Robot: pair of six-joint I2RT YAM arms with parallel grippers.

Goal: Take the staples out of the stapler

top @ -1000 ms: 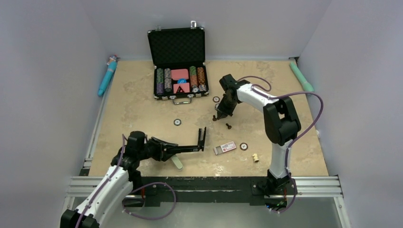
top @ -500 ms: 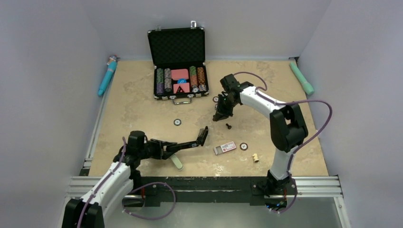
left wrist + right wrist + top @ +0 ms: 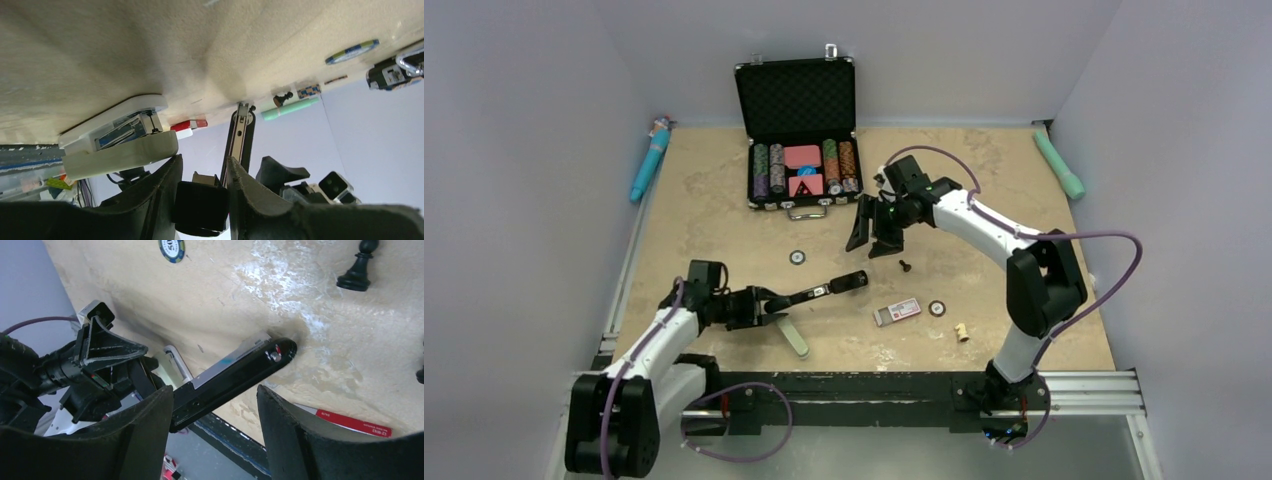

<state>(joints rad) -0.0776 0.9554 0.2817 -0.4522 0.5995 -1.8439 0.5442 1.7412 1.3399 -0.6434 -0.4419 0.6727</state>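
The slim black stapler (image 3: pixel 829 289) sticks out to the right from my left gripper (image 3: pixel 769 300), which is shut on its rear end just above the table. In the left wrist view a black block of the stapler (image 3: pixel 200 205) fills the gap between my fingers, and its metal rail (image 3: pixel 242 132) runs away from them. My right gripper (image 3: pixel 871 226) hovers open farther back, with nothing between its fingers. In the right wrist view the stapler (image 3: pixel 235 372) lies just beyond the open right gripper (image 3: pixel 215 395). The staples are hidden.
A cream-coloured tool (image 3: pixel 796 339) lies just under my left gripper. A red-and-white box (image 3: pixel 897 311), a black pawn (image 3: pixel 905 266), loose chips (image 3: pixel 797 257) (image 3: pixel 937 308) and a beige piece (image 3: pixel 962 331) lie around. An open chip case (image 3: pixel 802 135) stands at the back.
My right gripper has opened and swung left. My left arm has drawn back left and turned the stapler, whose upright front end now lies low, pointing right.
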